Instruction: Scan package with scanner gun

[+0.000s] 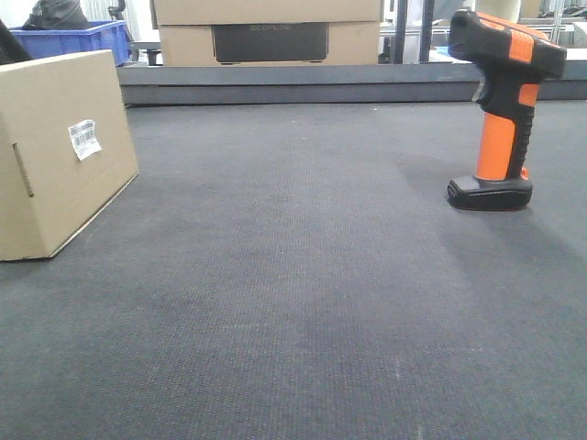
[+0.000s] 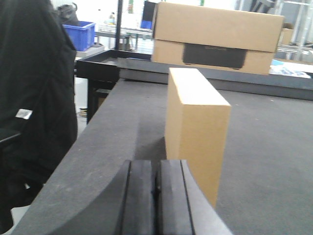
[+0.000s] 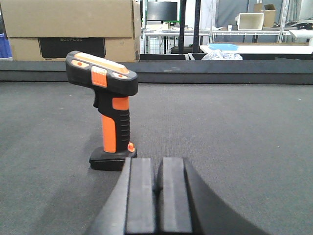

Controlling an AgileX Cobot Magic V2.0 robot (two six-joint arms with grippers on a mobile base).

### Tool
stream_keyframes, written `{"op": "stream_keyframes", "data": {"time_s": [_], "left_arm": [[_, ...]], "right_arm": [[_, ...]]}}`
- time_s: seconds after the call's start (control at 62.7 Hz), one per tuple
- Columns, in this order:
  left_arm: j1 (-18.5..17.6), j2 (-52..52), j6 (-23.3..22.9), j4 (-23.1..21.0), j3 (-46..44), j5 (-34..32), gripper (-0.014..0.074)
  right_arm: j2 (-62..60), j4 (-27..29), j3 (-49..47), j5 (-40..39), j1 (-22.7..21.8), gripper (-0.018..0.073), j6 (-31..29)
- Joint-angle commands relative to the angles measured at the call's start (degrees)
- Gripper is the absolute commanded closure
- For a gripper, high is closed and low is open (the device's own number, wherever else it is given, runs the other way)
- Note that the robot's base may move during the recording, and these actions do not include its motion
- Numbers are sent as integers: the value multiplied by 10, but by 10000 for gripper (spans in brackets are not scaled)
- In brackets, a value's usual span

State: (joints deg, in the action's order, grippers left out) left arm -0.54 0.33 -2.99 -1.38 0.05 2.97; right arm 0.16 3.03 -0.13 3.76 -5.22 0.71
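Surface: dark grey, fine-ribbed mat [image 1: 303,275] covering the whole top, running back to a raised dark ledge [image 1: 348,82] along the far edge.
Package: plain brown box [image 1: 60,151] stood on the surface at the left of the front view, white barcode label [image 1: 84,138] and a narrow slot [image 1: 22,170] on its facing side; in the left wrist view it stood upright just ahead of the claw.
Scanner gun: black and orange [image 1: 503,110], upright on its flat black base at the right of the front view, well apart from the package, nose pointing toward it.
Left claw: [image 2: 157,196] pads pressed together, clenched on nothing, low over the surface near the package.
Right claw: [image 3: 157,196] likewise clenched and bare, near the scanner gun's base, not touching it.
Room: a wider cardboard box [image 1: 268,32] with a dark panel beyond the ledge; blue crate [image 1: 78,38] far left; white tables and metal racks [image 3: 244,39] in the background of the right wrist view.
Left edge: dark clothing [image 2: 34,98] beside the surface, wearer not identifiable.
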Motion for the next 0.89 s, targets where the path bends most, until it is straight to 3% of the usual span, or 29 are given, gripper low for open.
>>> {"op": "stream_keyframes", "data": {"time_s": [0.0,0.877], "left_arm": [[-12,-3,-5,6,0,-10,707],[-20,-3,-3,6,0,-10,707]], "right_arm": [[-2,1,1,-8,-3,722,0],[-2,1,1,-8,-3,722,0]]}}
